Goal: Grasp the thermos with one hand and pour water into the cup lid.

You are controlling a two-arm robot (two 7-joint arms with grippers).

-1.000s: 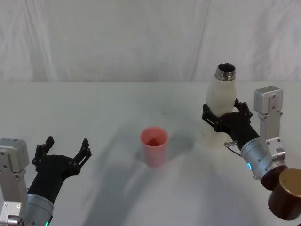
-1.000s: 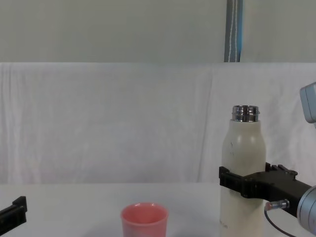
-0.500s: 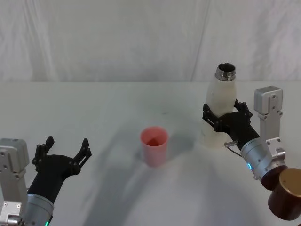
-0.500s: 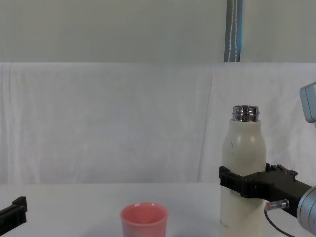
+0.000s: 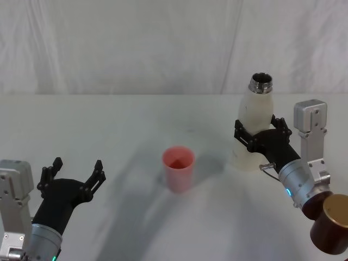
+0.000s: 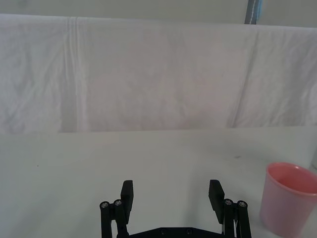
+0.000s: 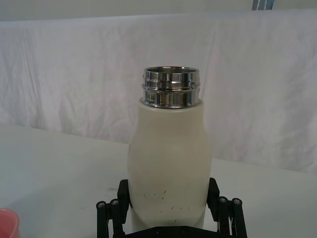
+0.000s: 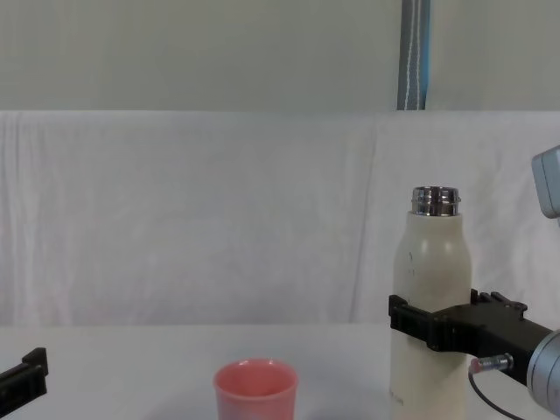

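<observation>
We found the right tool (image 5: 254, 136) clamped around the upright thermos (image 5: 254, 122) toward the worktop's (image 5: 125, 125) right edge; the left tool (image 5: 74, 173) sat open, empty, near its left edge.

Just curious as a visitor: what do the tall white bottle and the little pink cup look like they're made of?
The thermos looks like metal with a matte cream coating, flecked with small dark specks; its bare neck is shiny, ringed steel with mirror-like glints. The cup lid looks like slightly glossy pink plastic, evenly coloured and with bright highlights along the rim, though a coated material can't be ruled out.
</observation>
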